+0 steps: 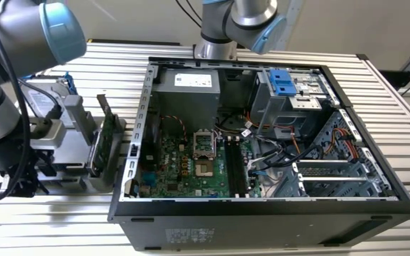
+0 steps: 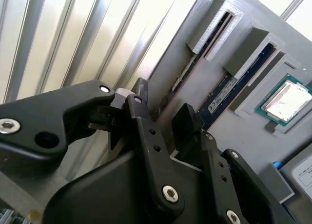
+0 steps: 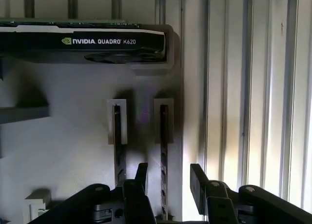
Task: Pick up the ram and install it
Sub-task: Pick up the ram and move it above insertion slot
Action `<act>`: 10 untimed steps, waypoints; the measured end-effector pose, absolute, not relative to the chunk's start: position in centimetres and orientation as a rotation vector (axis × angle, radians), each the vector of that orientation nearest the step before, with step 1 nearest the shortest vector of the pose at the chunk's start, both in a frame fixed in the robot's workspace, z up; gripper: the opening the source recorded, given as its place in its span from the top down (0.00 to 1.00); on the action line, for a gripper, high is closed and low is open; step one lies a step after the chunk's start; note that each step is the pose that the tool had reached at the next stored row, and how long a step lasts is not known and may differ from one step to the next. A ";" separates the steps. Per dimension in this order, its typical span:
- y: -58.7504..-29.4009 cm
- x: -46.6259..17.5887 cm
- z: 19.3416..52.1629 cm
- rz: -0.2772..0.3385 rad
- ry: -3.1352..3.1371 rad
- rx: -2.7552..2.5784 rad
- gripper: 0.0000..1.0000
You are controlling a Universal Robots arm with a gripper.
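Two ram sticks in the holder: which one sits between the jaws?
The ram stick nearest the ribbed table: the gripper has its open jaws either side of it. The other stick stands outside them.

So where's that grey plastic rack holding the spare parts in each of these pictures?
Exterior view: the grey plastic rack stands at the exterior view's left, beside the open black computer case.
Second wrist view: its slotted face lies beyond the open jaws, holding two slim dark ram sticks.
First wrist view: same face, sticks edge-on between the jaws and a long black graphics card.
Shared landmark: the ribbed metal tabletop.
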State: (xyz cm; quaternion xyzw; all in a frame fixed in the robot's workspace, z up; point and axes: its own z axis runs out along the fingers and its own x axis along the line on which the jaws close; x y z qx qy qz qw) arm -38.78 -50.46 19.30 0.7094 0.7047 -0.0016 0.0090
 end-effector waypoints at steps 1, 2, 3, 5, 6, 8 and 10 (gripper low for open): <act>-50.4 -38.8 19.3 -0.005 2.201 2.216 0.00; -50.4 -38.8 19.2 -0.005 2.201 2.216 0.00; -50.4 -38.8 19.2 -0.005 2.201 2.216 0.00; -50.4 -38.8 19.1 -0.005 2.201 2.216 0.00; -50.4 -38.8 19.0 -0.005 2.201 2.216 0.00; -50.4 -38.8 19.0 -0.005 2.201 2.216 0.00; -50.4 -38.8 19.0 -0.005 2.201 2.216 0.00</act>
